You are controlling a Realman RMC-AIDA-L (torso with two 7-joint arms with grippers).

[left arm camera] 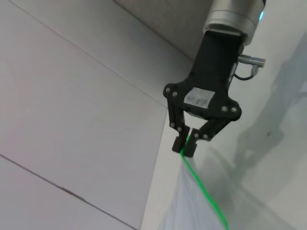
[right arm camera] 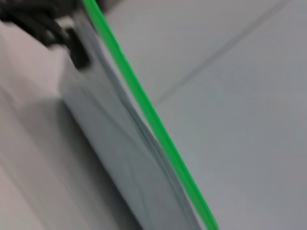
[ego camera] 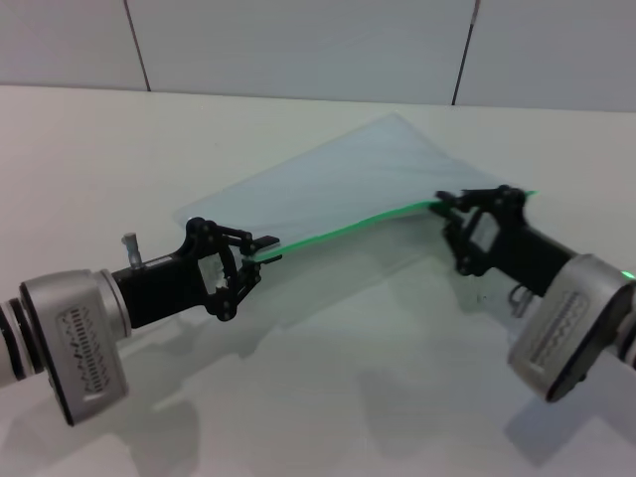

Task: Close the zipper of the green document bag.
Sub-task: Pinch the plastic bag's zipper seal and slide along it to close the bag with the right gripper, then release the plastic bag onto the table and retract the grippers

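The green document bag (ego camera: 368,179) is a translucent pale pouch whose far side rests on the table while its near long edge is held up. Along that raised edge runs the bright green zipper (ego camera: 348,229). My left gripper (ego camera: 260,250) is shut on the left end of the edge. My right gripper (ego camera: 444,209) is shut on the zipper near its right end. The left wrist view shows the right gripper (left arm camera: 186,144) pinching the zipper (left arm camera: 206,194). In the right wrist view the zipper (right arm camera: 144,103) runs along the bag (right arm camera: 115,143). I cannot make out the slider tab.
The white table (ego camera: 328,397) lies under both arms, which reach in from the near corners. A pale tiled wall (ego camera: 298,40) with dark seams stands behind the table's far edge.
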